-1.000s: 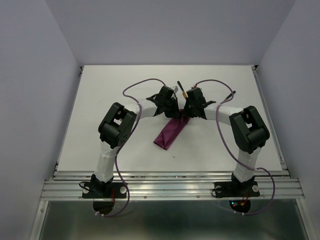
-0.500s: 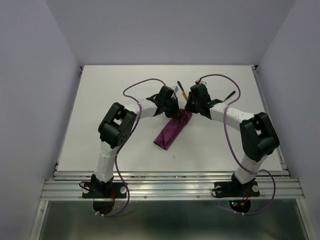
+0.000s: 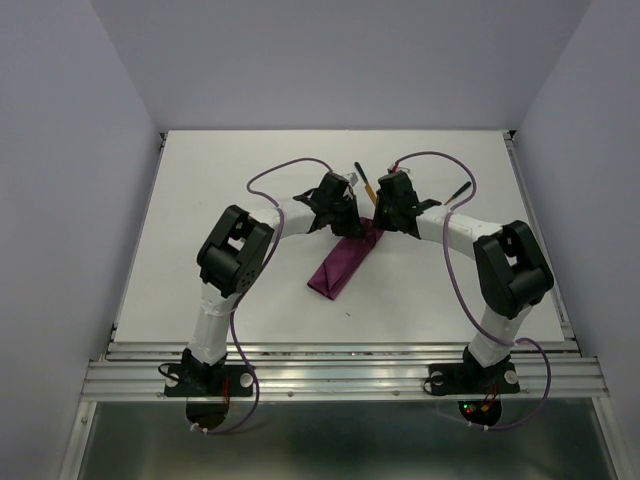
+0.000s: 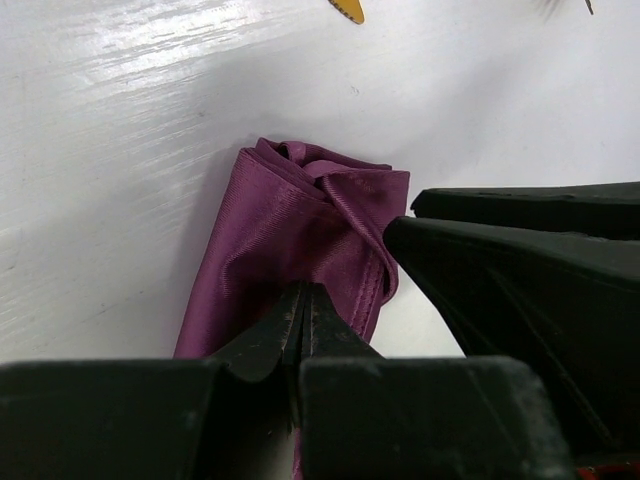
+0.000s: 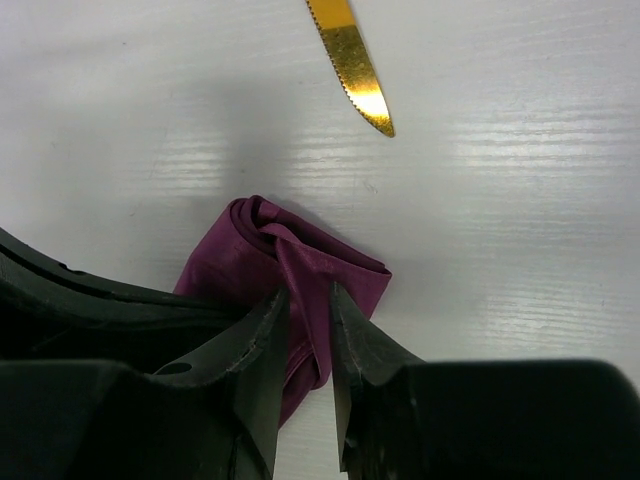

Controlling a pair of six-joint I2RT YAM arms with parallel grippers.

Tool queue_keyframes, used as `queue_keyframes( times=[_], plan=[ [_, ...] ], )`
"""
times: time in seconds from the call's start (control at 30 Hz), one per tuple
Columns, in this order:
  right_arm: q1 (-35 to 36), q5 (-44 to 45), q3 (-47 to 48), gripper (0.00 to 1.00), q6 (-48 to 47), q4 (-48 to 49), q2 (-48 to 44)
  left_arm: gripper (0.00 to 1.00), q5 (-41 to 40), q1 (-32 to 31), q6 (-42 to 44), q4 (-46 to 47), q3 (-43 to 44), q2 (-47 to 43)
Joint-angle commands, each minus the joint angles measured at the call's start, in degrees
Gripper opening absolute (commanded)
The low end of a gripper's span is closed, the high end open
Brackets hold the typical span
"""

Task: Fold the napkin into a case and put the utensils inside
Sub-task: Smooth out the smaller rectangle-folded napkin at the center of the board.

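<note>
Left claw [image 4: 302, 300]: jaws pressed together, apparently pinching top layer of case [image 4: 290, 225] close to its far end. Right claw [image 5: 310, 300]: jaws parted, astride twisted ridge of cloth at same end, not clamping it. Case lies as narrow folded strip on worktop [image 3: 200, 280], far end between both claws. Folding looks done; bunched far end likely being opened as mouth. Knife [image 5: 355, 70] just beyond case, lying free. Second utensil [image 3: 458, 190] well apart, far right. Next move: left claw lifts layer, right claw closes again, still over case.
</note>
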Motion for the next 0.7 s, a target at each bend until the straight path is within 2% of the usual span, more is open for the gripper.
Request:
queue_keyframes(
  times=[0.0, 0.67],
  plan=[
    [-0.22, 0.51, 0.14, 0.27, -1.66, 0.2, 0.75, 0.0, 1.02, -0.49, -0.36, 0.98, 1.92, -1.67],
    [0.83, 0.33, -0.65, 0.31, -2.19, 0.46, 1.98, 0.0, 2.07, -1.2, -0.8, 0.98, 3.15, -1.23]
  ],
)
